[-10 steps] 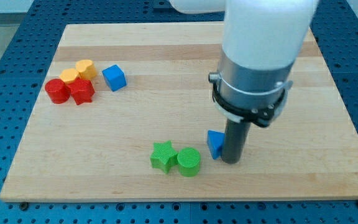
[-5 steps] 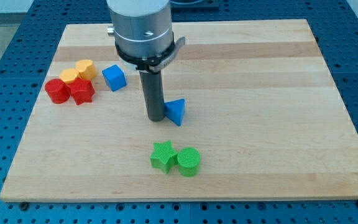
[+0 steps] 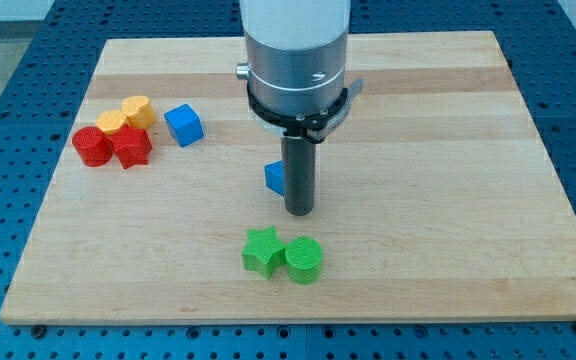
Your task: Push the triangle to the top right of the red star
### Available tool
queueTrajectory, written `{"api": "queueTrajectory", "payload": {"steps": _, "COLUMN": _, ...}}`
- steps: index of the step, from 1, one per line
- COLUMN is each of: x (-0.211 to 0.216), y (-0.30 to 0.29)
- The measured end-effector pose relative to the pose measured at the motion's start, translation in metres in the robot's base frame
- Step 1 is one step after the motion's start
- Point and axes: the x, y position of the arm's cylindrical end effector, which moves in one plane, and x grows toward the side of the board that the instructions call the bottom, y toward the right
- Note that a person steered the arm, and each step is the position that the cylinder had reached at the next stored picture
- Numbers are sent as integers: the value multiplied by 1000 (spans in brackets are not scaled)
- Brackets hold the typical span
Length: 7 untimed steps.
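Tip point(image 3: 299, 211) has swung from the triangle's point(image 3: 275, 177) left to its right, touching it, no pincer fitted, and the triangle sits mid-board, still well right of the red star point(image 3: 132, 147), so most of the push remains.

One camera looks down at the whole wooden board point(image 3: 528, 190), seemingly from the front.

My rod covers most of the blue triangle point(image 3: 274, 178), leaving only its left edge visible, and the arm's upper part runs off the top edge.
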Motion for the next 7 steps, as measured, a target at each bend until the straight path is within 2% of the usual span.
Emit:
{"api": "queueTrajectory", "payload": {"steps": 3, "x": -40, "y": 9}}
{"api": "queueTrajectory", "payload": {"steps": 6, "x": -32, "y": -41}}
{"api": "queueTrajectory", "payload": {"steps": 7, "x": -32, "y": -41}}
